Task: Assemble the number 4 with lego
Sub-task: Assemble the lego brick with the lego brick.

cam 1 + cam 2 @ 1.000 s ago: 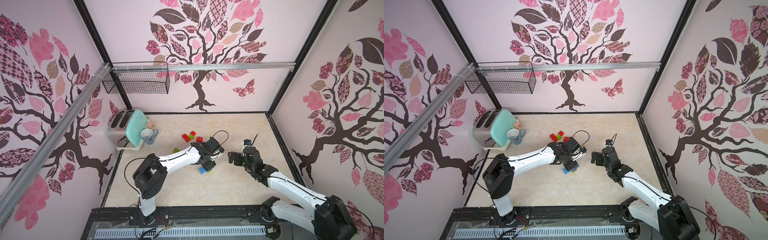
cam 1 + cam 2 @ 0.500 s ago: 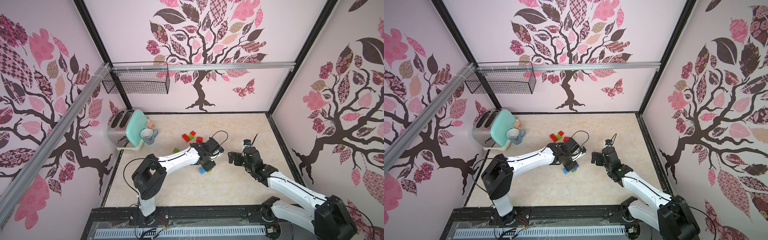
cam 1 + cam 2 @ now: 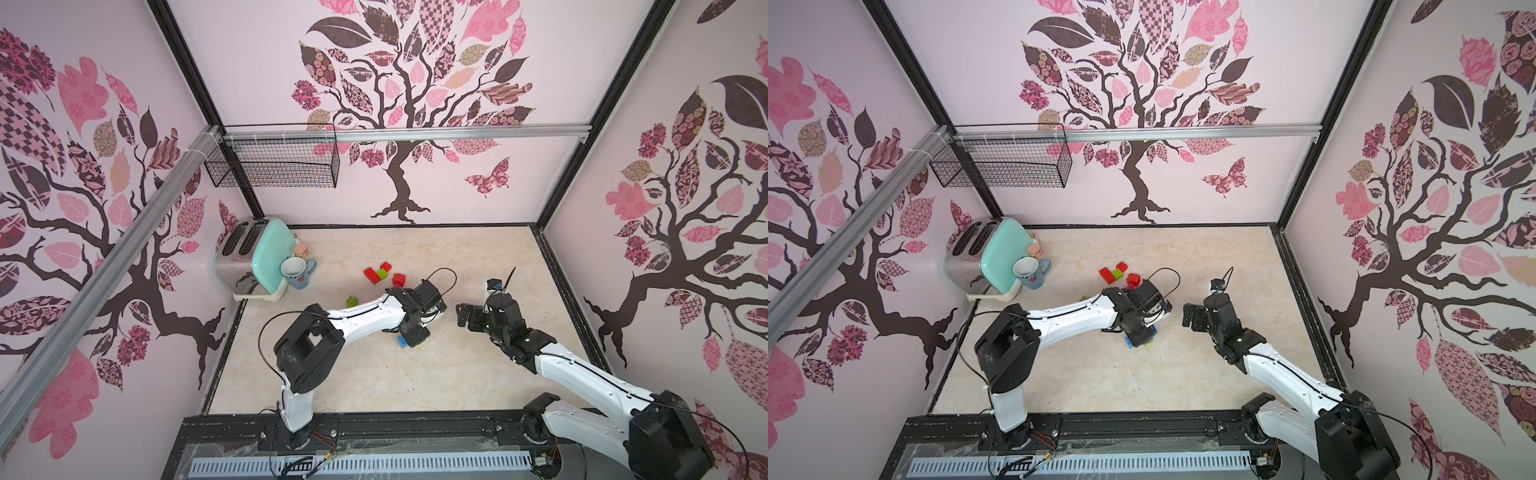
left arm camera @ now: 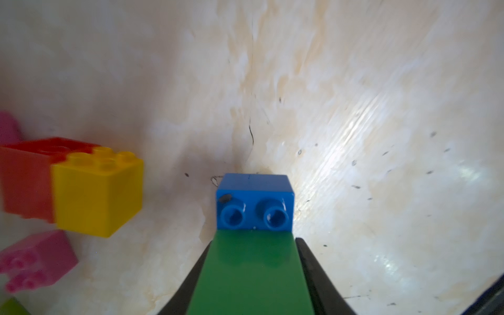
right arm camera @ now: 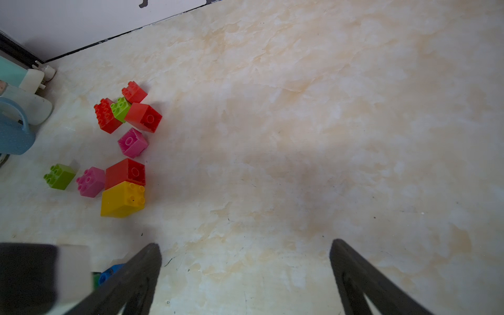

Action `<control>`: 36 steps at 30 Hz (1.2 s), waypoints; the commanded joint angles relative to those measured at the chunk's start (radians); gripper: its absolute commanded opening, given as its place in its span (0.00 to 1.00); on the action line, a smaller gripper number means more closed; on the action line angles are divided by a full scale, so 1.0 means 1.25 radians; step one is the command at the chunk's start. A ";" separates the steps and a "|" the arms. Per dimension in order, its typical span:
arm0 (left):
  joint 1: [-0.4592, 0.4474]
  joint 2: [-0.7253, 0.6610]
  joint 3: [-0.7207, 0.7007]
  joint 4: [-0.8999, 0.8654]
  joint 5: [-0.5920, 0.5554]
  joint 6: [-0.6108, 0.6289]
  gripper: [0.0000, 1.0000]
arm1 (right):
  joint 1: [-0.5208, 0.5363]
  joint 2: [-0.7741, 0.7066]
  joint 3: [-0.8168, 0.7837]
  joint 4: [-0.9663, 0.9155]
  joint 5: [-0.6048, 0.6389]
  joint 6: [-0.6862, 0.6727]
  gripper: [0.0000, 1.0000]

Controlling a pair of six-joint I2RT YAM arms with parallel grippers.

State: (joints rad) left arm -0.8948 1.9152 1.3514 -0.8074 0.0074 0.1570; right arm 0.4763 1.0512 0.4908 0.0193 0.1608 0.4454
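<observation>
The left gripper (image 4: pixel 253 242) is down low over the table (image 3: pixel 478 257), well away from the mug (image 3: pixel 297 272), out past the loose pile. Its black fingers (image 4: pixel 191 281) run along either side of a green brick (image 4: pixel 251 272); whether they press it or stand just off it, I cannot tell. A blue brick (image 4: pixel 255 201) touches the green brick's far end, two studs showing, and in both top views it peeks out from under the gripper.

The right gripper (image 5: pixel 245 244) hovers farther from the mug than the left one does, its fingers spread wide with only bare table between them.

The rest of the lego lies between the mug and the left gripper. Three red bricks (image 5: pixel 143 117) crowd round a lime brick (image 5: pixel 120 109). A pink brick (image 5: pixel 132 142) lies near them. A red block (image 5: pixel 125 173) touches a yellow brick (image 5: pixel 122 199), with a second pink brick (image 5: pixel 90 181) just beside that pair and a second lime brick (image 5: pixel 59 176) a little apart. The mug stands just beside the mint toaster (image 3: pixel 249 266)
</observation>
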 commanded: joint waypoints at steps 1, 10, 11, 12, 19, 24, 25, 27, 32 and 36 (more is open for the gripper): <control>0.004 0.008 -0.011 -0.041 -0.007 0.001 0.47 | -0.002 -0.013 0.037 -0.011 0.009 -0.007 1.00; 0.005 0.006 0.011 -0.050 -0.019 0.012 0.49 | -0.003 -0.016 0.031 -0.009 0.012 -0.008 0.99; 0.004 0.004 0.012 -0.050 -0.018 0.012 0.49 | -0.002 -0.017 0.030 -0.008 0.012 -0.008 1.00; 0.004 0.001 0.014 -0.050 -0.014 0.013 0.50 | -0.003 -0.017 0.030 -0.008 0.012 -0.008 1.00; 0.010 -0.043 0.044 -0.051 0.002 0.008 0.61 | -0.002 -0.017 0.031 -0.004 0.012 -0.009 0.99; 0.021 -0.114 0.035 -0.055 0.019 0.004 0.75 | -0.003 -0.016 0.034 -0.006 0.011 -0.013 0.99; 0.021 -0.127 0.030 -0.060 0.017 0.005 0.77 | -0.003 -0.016 0.035 -0.007 0.008 -0.014 0.99; 0.024 -0.167 0.003 -0.061 0.006 -0.003 0.80 | -0.003 -0.015 0.036 -0.008 -0.009 -0.024 0.99; 0.064 -0.321 -0.090 -0.008 -0.002 -0.053 0.98 | -0.002 0.002 0.037 0.011 -0.088 -0.043 0.99; 0.116 -0.474 -0.180 0.127 -0.044 -0.135 0.98 | -0.003 0.040 0.063 0.039 -0.191 -0.056 1.00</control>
State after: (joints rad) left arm -0.7818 1.4197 1.2015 -0.7853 -0.0021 0.0761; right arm 0.4763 1.0698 0.5056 0.0330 0.0326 0.4007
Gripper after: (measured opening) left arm 0.976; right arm 0.995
